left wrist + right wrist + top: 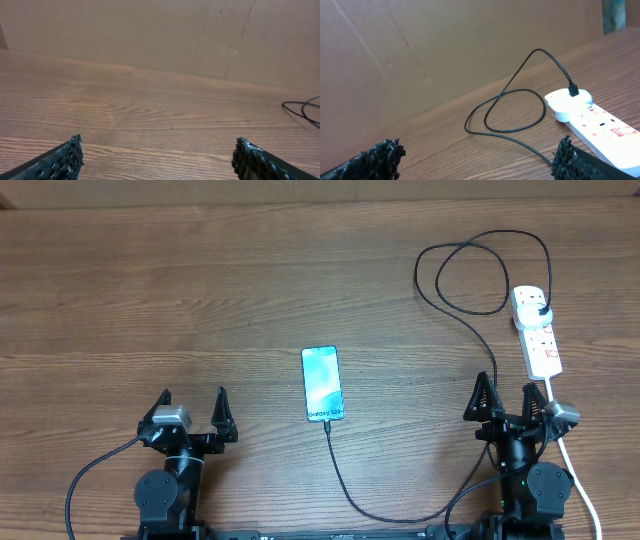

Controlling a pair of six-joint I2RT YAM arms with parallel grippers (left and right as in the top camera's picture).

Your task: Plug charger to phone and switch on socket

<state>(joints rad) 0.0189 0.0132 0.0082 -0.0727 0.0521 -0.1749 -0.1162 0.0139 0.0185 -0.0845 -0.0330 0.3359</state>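
A wooden table (150, 280) fills the overhead view. At lower left the left gripper (192, 396) stands with its jaws wide apart, holding nothing; at lower right the right gripper (507, 386) does likewise. The socket (538, 330) lies at upper right, just above the right gripper, a black plug in its far end. The charger (336, 465) loops from that plug and sweeps along the bottom edge, its tip meeting the lower edge of the phone (322, 383), which lies flat at centre, screen up.
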